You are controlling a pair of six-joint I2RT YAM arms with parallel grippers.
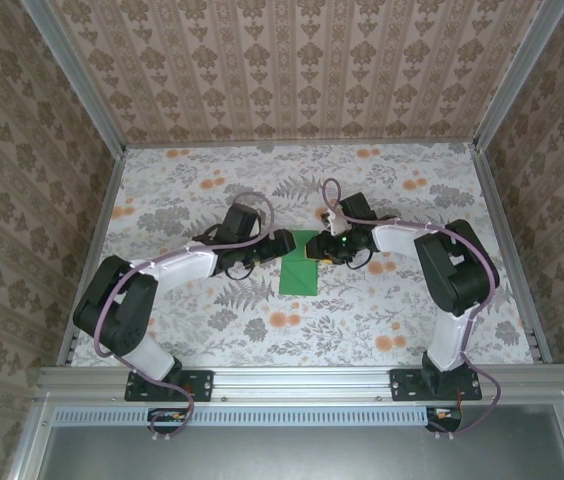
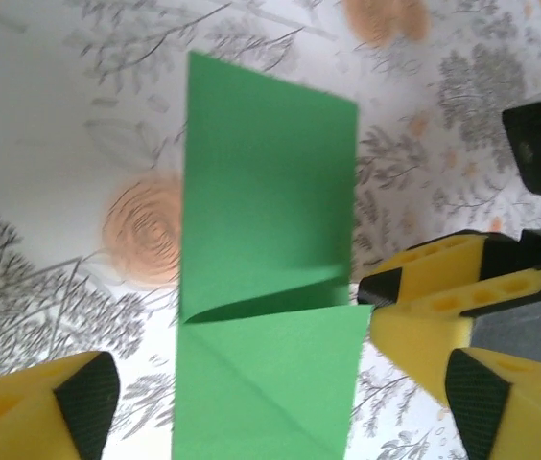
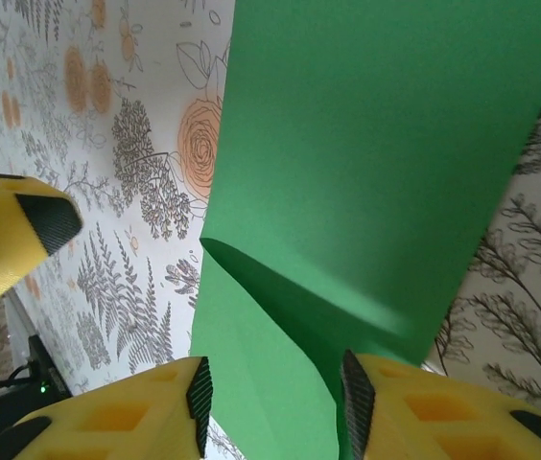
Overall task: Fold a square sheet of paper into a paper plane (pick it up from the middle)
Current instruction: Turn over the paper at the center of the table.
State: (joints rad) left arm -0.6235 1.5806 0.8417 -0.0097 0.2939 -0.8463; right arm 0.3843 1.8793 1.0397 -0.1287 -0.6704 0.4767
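The square sheet of paper is bright green and lies flat on the floral table, folded into a narrow rectangle. In the left wrist view the sheet of paper has one corner flap turned over, slightly lifted along its crease. My left gripper stands wide open over the flap end, and its fingers are clear of the paper. My right gripper is open too, its pads straddling the raised flap of the paper. From above, the left gripper and right gripper face each other at the sheet's far end. The paper plane is not finished yet.
The table has a floral cloth and is enclosed by patterned walls with metal rails. A yellow finger of the right gripper reaches the paper's edge in the left wrist view. One finger of the left gripper is at the left of the right wrist view.
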